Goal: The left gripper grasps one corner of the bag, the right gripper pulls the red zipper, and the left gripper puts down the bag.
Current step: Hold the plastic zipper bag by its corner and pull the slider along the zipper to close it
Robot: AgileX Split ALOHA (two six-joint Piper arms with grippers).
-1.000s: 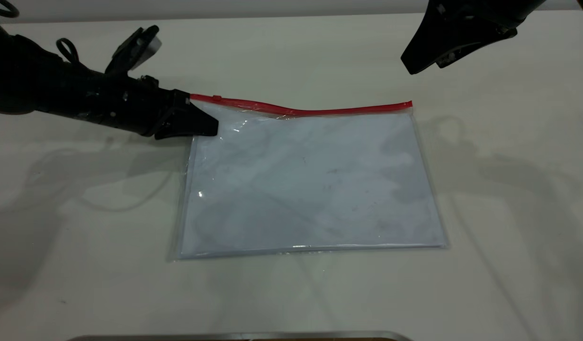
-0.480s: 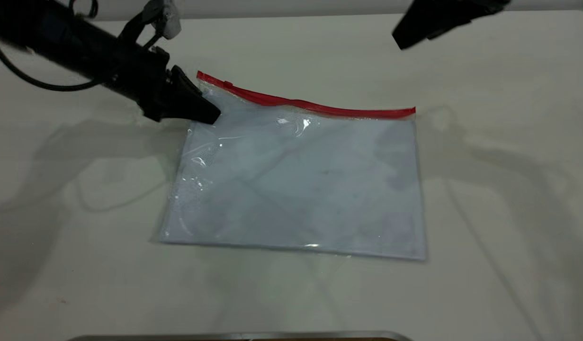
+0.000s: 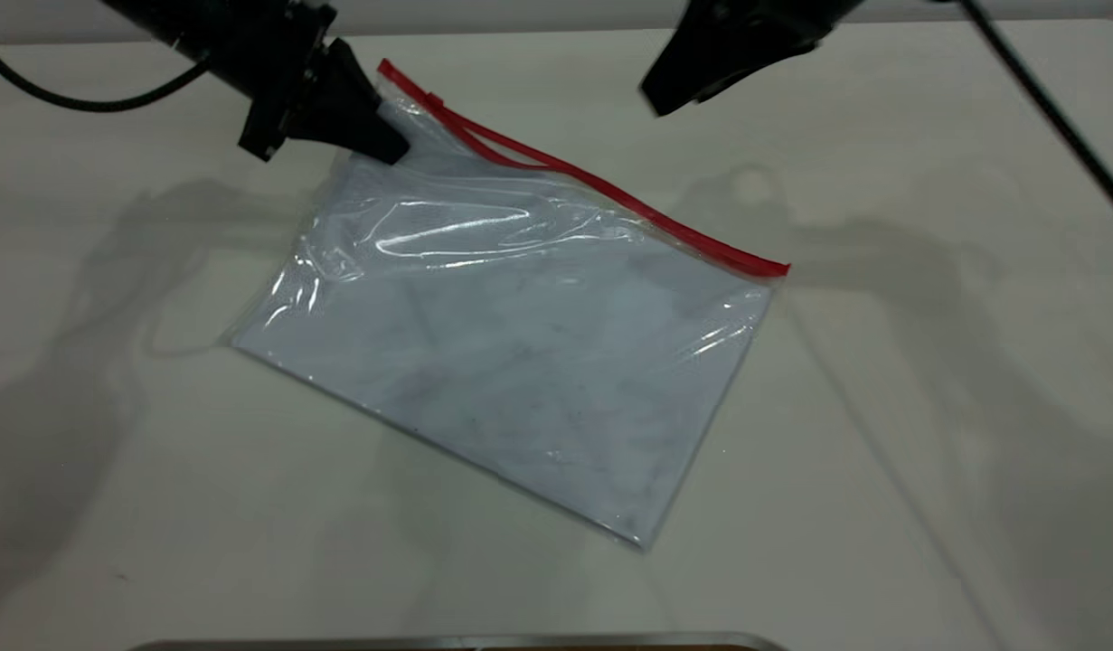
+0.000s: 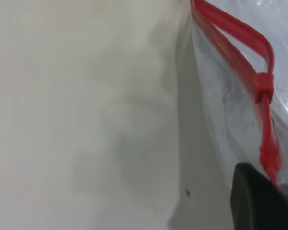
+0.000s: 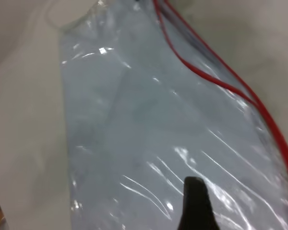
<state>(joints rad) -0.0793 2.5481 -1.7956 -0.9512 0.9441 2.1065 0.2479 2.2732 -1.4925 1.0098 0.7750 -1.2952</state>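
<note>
Jaws of left gripper (image 3: 389,145) pinch crinkled clear bag (image 3: 511,334) corner.

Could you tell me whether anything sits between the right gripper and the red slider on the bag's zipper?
Nothing visible does. The right gripper hangs in open air above the table, and the slider on the red zipper is exposed beside the left gripper.

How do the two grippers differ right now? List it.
The left gripper is clamped on the bag at its raised corner by the red zipper; the right gripper hangs above the table, touching nothing. The left points toward the right arm's side, the right toward the left's. Both are black and tapered.
</note>
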